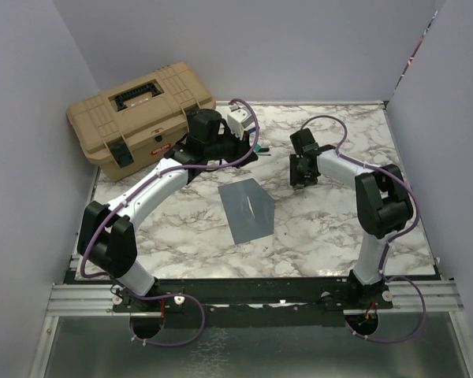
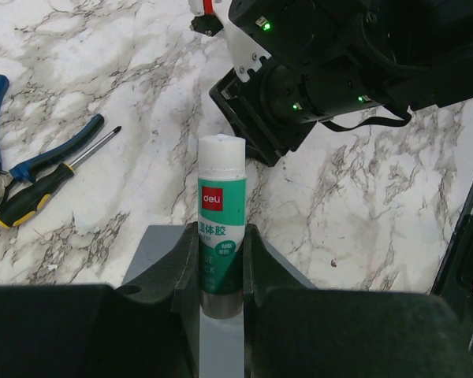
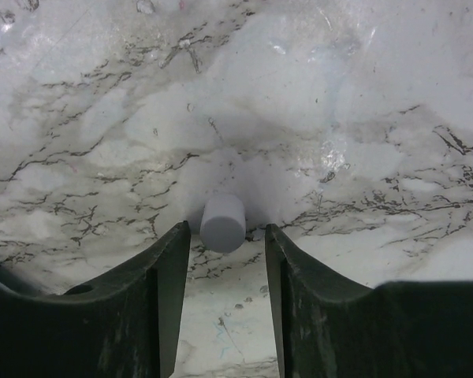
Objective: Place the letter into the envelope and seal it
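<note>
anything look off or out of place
A pale cylinder, perhaps the cap of the glue stick in the left tool, lies loose on the marble inside the open right tool. The envelope looks creased.

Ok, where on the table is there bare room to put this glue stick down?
Bare marble lies between the envelope and the right arm, and left of the envelope toward the left arm. It's crowded by the toolbox, pliers and screwdriver.

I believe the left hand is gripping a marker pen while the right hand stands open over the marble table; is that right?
Not quite: the left hand grips a green-and-white glue stick, not a marker pen, as the left wrist view shows. The right hand does stand open over the marble table.
</note>
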`<state>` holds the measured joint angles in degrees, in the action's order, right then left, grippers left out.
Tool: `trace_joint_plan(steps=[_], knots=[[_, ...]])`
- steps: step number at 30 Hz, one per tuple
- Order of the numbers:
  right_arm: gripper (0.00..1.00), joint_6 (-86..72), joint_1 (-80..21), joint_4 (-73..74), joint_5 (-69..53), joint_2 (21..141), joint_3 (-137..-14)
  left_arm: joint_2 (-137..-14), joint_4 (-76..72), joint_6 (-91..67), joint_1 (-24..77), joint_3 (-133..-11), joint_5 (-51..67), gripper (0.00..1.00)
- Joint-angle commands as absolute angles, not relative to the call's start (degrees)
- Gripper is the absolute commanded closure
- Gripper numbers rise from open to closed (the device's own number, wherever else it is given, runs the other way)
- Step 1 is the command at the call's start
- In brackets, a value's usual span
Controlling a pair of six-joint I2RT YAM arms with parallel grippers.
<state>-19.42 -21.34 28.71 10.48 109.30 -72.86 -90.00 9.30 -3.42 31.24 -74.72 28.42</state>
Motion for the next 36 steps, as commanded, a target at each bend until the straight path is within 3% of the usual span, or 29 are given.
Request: trace_joint_plan(steps=[1, 9, 14, 25, 29, 36], knots=[[0.50, -20.69, -21.89, 33.25, 8.44, 104.66, -75.60, -88.17, 8.43, -4.15, 31.47, -74.50, 27.21, 1.00], [0.39, -23.29, -21.84, 32.09, 4.33, 90.93, -78.65, -88.57, 2.88, -11.88, 31.47, -75.35, 25.08, 1.00], [0.33, -27.72, -21.75, 20.84, -8.67, 83.32, -79.24, -87.52, -8.17, -18.11, 31.47, -73.35, 25.69, 1.00], [0.22, -45.93, -21.80, 4.31, -30.57, 85.04, -81.86, -87.98, -24.76, -32.53, 31.46, -69.94, 27.65, 1.00], [0.31, -44.83, -21.79, 4.58, -31.51, 85.91, -82.41, -87.96, -26.27, -33.65, 31.46, -69.47, 28.15, 1.00], [0.54, -42.87, -21.75, 2.98, -32.78, 86.24, -82.53, -87.96, -27.24, -34.71, 31.48, -68.79, 31.33, 1.00]])
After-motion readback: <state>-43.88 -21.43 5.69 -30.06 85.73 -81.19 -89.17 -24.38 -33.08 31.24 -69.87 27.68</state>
